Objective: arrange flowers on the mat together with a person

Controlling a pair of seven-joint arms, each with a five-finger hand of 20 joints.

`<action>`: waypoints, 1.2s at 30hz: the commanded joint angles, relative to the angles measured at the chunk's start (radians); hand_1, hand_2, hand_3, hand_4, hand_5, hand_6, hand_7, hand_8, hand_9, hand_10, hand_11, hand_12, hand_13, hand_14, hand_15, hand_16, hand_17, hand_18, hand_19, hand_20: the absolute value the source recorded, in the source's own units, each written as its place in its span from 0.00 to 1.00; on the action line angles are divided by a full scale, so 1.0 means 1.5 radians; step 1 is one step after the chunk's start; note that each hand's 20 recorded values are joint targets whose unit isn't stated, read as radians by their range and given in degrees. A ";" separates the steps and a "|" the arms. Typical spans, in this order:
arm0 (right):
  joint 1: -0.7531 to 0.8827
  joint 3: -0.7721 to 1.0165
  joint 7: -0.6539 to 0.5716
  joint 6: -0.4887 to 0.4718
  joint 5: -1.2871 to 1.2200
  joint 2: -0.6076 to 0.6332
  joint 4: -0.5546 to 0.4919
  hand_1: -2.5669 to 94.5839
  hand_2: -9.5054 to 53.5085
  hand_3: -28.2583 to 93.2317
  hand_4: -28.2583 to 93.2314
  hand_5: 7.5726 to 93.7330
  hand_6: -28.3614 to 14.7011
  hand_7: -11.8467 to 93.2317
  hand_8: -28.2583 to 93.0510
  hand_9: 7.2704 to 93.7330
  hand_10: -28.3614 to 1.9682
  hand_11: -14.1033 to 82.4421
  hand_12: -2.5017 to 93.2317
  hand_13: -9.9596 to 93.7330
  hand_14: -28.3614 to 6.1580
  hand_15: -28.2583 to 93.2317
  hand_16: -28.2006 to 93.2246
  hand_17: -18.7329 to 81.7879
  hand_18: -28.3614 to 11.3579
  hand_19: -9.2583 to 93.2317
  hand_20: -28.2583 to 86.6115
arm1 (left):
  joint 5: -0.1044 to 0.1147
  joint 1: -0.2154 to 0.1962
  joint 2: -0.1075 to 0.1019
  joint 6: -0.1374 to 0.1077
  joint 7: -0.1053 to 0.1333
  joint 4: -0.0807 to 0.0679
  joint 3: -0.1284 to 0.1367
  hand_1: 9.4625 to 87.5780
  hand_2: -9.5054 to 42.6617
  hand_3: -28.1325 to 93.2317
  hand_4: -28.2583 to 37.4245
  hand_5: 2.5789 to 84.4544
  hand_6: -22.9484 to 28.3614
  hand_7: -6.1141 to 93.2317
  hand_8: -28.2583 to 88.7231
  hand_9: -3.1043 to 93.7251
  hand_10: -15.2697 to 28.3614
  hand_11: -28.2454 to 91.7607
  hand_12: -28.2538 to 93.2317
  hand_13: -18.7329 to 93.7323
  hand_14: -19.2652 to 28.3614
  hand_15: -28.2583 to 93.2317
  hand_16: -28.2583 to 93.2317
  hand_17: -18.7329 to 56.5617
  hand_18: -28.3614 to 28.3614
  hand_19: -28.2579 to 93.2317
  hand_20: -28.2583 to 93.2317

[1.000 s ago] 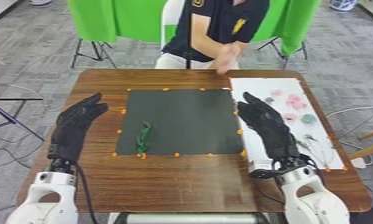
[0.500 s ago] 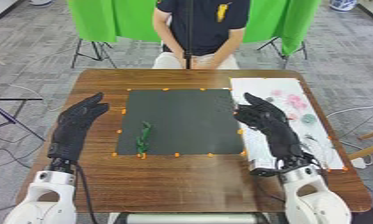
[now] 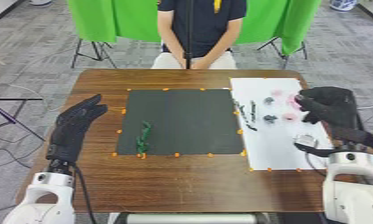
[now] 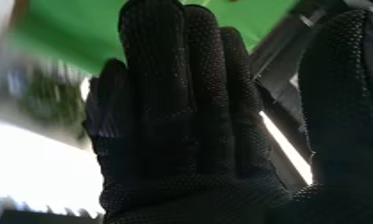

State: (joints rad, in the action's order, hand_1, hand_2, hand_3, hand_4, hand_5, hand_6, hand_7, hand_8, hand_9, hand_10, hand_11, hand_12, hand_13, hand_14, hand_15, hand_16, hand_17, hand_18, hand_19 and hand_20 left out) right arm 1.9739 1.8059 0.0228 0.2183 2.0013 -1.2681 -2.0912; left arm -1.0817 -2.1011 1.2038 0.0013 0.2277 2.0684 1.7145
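Brown wooden table (image 3: 182, 182), green sprig (image 3: 145, 136) on dark mat (image 3: 187, 115) left of centre, pink flower (image 3: 289, 117) on white sheet (image 3: 276, 157) at right, left hand (image 3: 73, 122) mid-left, right hand (image 3: 335, 105) mid-right, left fingers straight, right fingers closing.

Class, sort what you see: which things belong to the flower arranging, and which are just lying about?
Belongs to the job:
- dark mat
- green sprig on it
- white sheet
- pink flower and grey flower on the sheet

Just about:
- green cloth
- blue-and-white pot
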 commanded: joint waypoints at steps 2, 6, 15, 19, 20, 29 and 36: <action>0.034 0.083 -0.080 -0.139 0.253 0.078 -0.008 0.53 0.00 0.57 0.00 0.73 0.64 0.33 0.14 0.89 0.54 0.41 0.25 0.95 0.67 0.56 0.46 0.78 0.42 0.92 0.52 | -0.003 -0.008 -0.008 -0.006 -0.014 0.004 0.005 0.25 0.08 0.74 0.14 0.54 0.53 0.18 0.19 0.50 0.64 0.41 0.37 0.45 0.75 0.36 0.28 0.26 0.76 0.31 0.38; 0.033 0.093 -0.118 -0.236 0.295 0.096 -0.003 0.44 0.00 0.73 0.00 0.74 0.64 0.33 0.14 0.88 0.54 0.40 0.25 0.94 0.67 0.56 0.46 0.78 0.44 0.92 0.50 | -0.003 -0.001 -0.017 -0.003 -0.013 0.002 0.004 0.25 0.08 0.74 0.14 0.54 0.53 0.18 0.19 0.50 0.64 0.41 0.37 0.45 0.75 0.36 0.28 0.26 0.76 0.31 0.38; 0.012 0.064 -0.174 -0.278 0.335 0.127 0.047 0.43 0.00 0.77 0.00 0.73 0.64 0.32 0.14 0.88 0.58 0.39 0.25 0.94 0.69 0.56 0.47 0.79 0.47 0.91 0.49 | -0.008 -0.007 -0.014 -0.005 -0.013 0.006 0.008 0.25 0.08 0.74 0.14 0.54 0.54 0.18 0.19 0.50 0.64 0.41 0.37 0.45 0.75 0.36 0.28 0.26 0.76 0.31 0.38; 0.006 0.060 -0.185 -0.317 0.333 0.132 0.065 0.46 0.00 0.66 0.00 0.74 0.63 0.31 0.15 0.88 0.59 0.39 0.25 0.95 0.69 0.56 0.47 0.79 0.47 0.91 0.48 | -0.009 -0.007 -0.014 -0.004 -0.014 0.005 0.007 0.25 0.08 0.74 0.14 0.53 0.54 0.18 0.19 0.50 0.64 0.41 0.37 0.45 0.75 0.36 0.28 0.26 0.76 0.31 0.38; 0.005 0.056 -0.189 -0.316 0.335 0.133 0.070 0.46 0.00 0.63 0.00 0.74 0.63 0.31 0.15 0.88 0.58 0.38 0.25 0.95 0.69 0.56 0.47 0.79 0.47 0.92 0.48 | -0.011 -0.007 -0.013 -0.005 -0.014 0.005 0.007 0.25 0.08 0.74 0.14 0.53 0.54 0.18 0.19 0.50 0.64 0.41 0.37 0.45 0.75 0.36 0.28 0.26 0.76 0.31 0.38; 0.006 0.049 -0.190 -0.342 0.355 0.128 0.085 0.73 0.00 0.00 0.36 0.76 0.61 0.29 0.15 0.92 0.55 0.36 0.24 0.98 0.69 0.55 0.48 0.81 0.46 0.94 0.48 | -0.011 -0.018 -0.010 -0.008 -0.015 0.011 0.014 0.25 0.08 0.74 0.14 0.53 0.54 0.18 0.19 0.50 0.64 0.41 0.37 0.45 0.75 0.36 0.28 0.26 0.76 0.31 0.38; 0.009 0.030 -0.191 -0.332 0.367 0.127 0.101 0.75 0.00 0.00 0.46 0.79 0.64 0.30 0.15 0.94 0.58 0.37 0.23 1.00 0.71 0.55 0.49 0.82 0.48 0.96 0.47 | -0.011 -0.019 -0.008 -0.007 -0.014 0.011 0.014 0.25 0.08 0.74 0.14 0.53 0.54 0.17 0.19 0.50 0.64 0.41 0.37 0.45 0.75 0.36 0.28 0.26 0.76 0.31 0.38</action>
State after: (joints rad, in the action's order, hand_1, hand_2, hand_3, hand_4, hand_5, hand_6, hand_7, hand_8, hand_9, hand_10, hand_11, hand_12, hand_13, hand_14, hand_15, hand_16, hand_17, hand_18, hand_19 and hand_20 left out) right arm 1.9708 1.8757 -0.2583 -0.2887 2.5234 -1.0766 -1.9597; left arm -1.0959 -2.1158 1.1803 -0.0018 0.2145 2.0819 1.7327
